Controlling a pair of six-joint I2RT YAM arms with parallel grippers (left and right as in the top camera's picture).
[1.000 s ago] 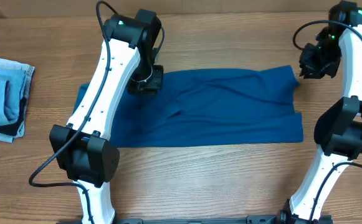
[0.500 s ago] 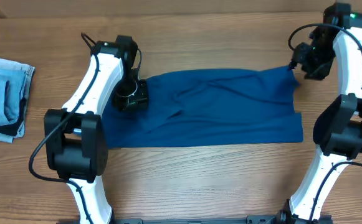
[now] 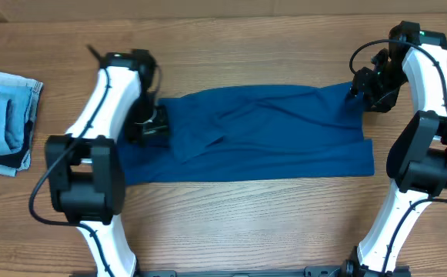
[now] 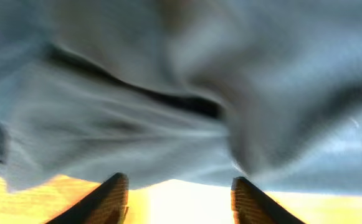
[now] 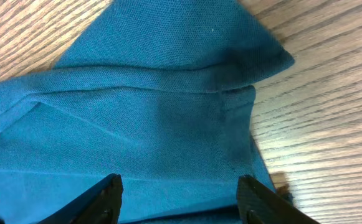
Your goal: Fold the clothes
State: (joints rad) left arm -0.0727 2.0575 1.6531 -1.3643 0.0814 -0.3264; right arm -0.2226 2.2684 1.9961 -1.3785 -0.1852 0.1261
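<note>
Shirt (image 3: 269, 131) lies in a long strip, ready to fold; left gripper (image 4: 177, 182) and right gripper (image 5: 179, 180) sit at its ends, jaws wide

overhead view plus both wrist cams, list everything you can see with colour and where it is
table: one, brown wood grain, under everything
shirt: one, deep teal-blue, lying as a long wrinkled band across the middle of the table
denim stack: one, pale blue with a dark edge, at the table's left edge, apart from the shirt
left arm: one, white with black joints, reaching to the shirt's left end
right arm: one, white with black joints, reaching to the shirt's far right corner
left gripper: one, black fingers, open, at the shirt's left end
right gripper: one, black fingers, open, over the shirt's right corner
</note>
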